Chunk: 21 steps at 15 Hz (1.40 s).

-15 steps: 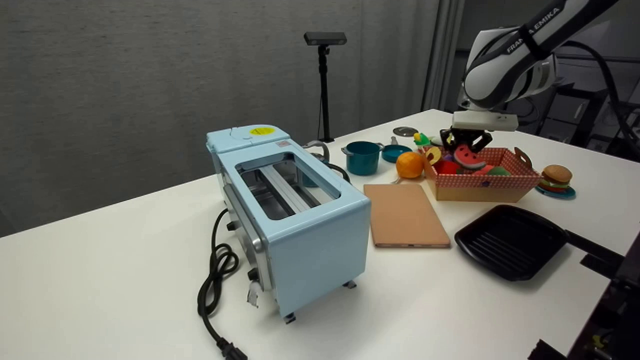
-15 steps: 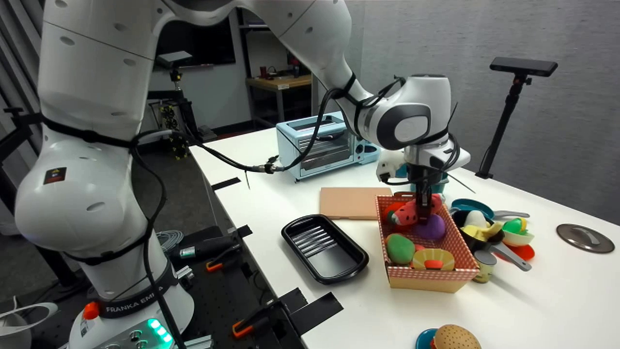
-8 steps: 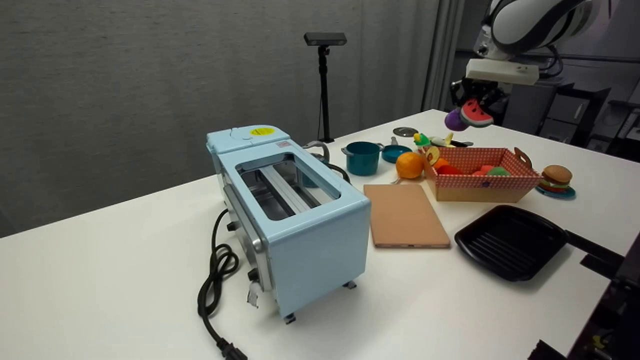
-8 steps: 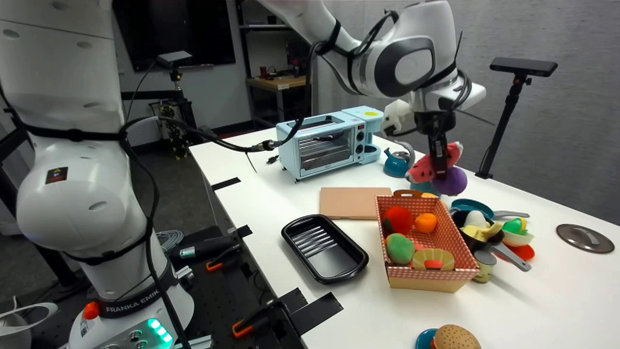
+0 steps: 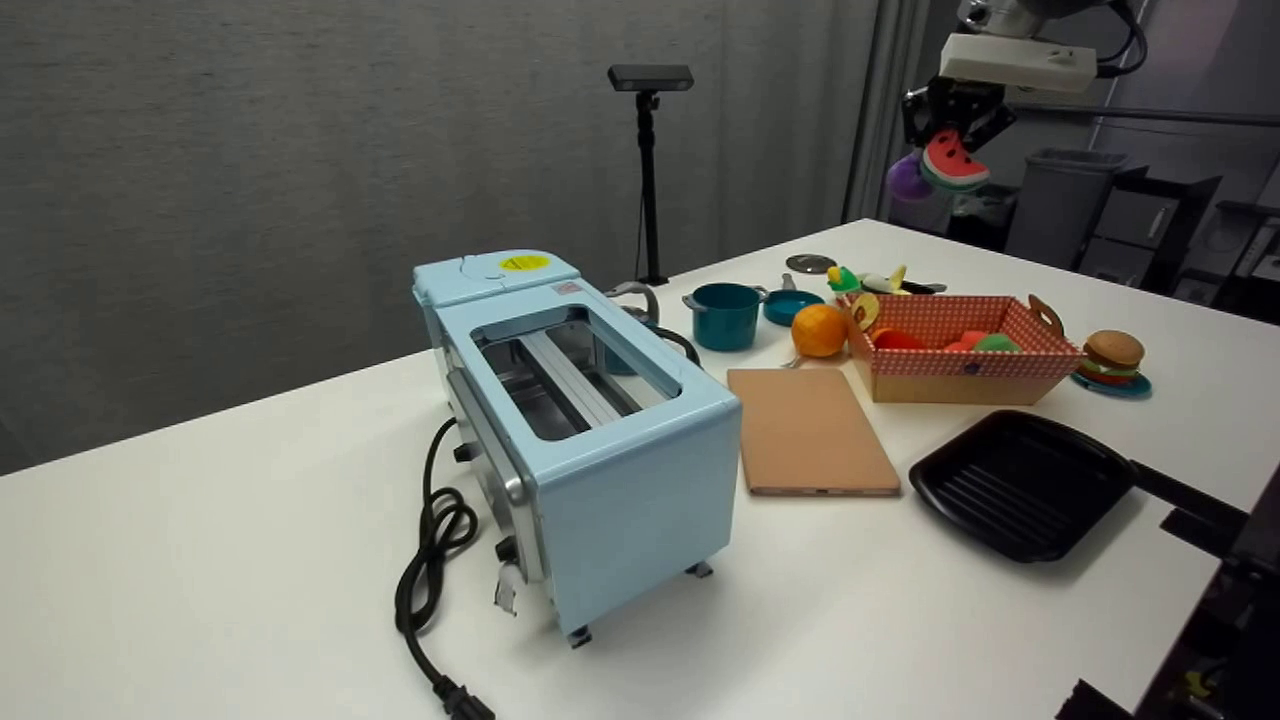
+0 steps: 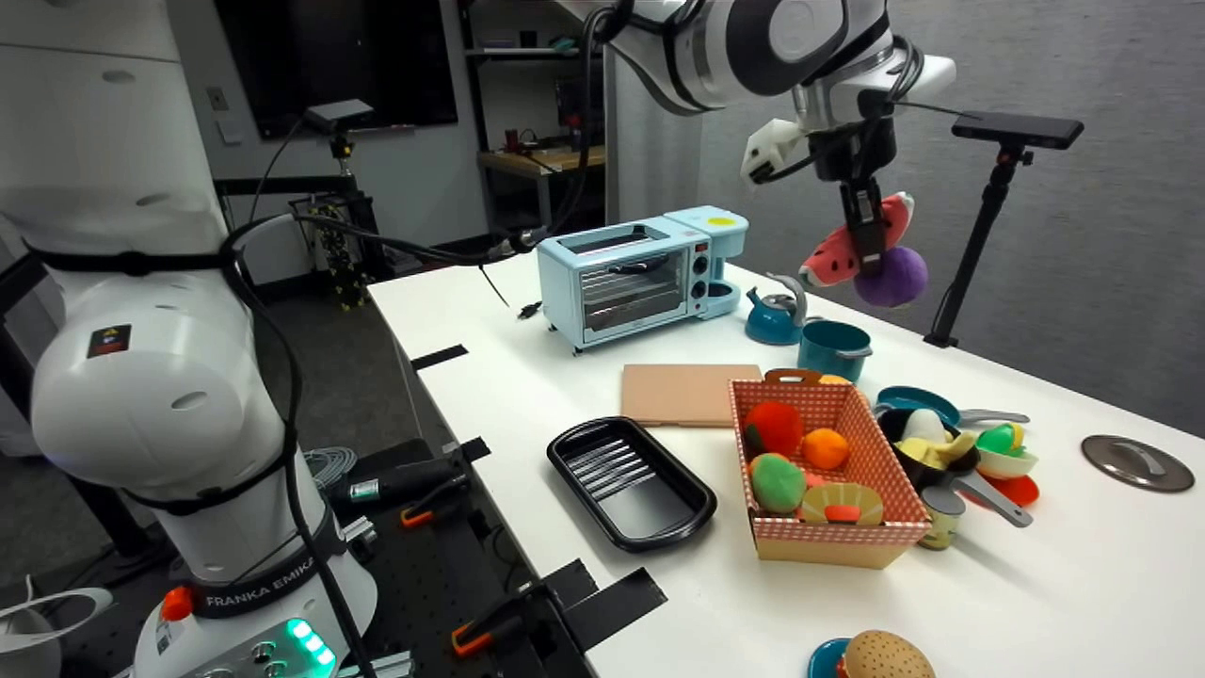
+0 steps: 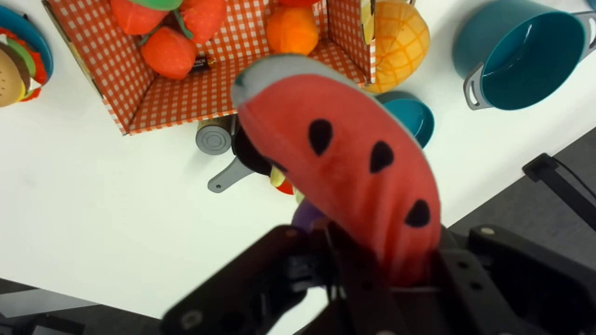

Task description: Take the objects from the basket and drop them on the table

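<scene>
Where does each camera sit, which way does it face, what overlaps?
An exterior view: by the toaster oven, facing past it to the basket; wrist and gripper show.
An exterior view: by the robot's base, facing the basket and toaster oven; base, arm, gripper show.
Wrist view: on the wrist, facing down past the watermelon slice to the basket; fingers show.
Both exterior views share toaster oven, basket, gripper.

Place: lab | robot arm (image 6: 160, 395) | pole-mounted camera (image 6: 1017, 128) | orange-tipped clamps (image 6: 497, 618)
</scene>
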Available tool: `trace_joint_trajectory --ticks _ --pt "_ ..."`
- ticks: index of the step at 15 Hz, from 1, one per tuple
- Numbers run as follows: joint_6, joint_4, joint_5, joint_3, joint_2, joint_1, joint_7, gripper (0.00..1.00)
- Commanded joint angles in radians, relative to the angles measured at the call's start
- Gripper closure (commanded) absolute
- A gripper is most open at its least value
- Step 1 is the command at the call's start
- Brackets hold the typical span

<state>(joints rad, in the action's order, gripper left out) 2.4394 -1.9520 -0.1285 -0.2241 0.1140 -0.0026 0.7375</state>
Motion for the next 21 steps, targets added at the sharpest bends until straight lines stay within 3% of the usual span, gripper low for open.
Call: trace_joint_trajectory --ticks 1,11,21 --pt "-0.054 0.100 -0.032 0.038 0.061 -0.010 0.040 0.96" --pt "-0.159 0.375 -0.027 0.045 0.262 0.016 0.033 0.96" --pt "-0.208 0.520 -0.058 0.045 0.383 0.103 0.058 0.96"
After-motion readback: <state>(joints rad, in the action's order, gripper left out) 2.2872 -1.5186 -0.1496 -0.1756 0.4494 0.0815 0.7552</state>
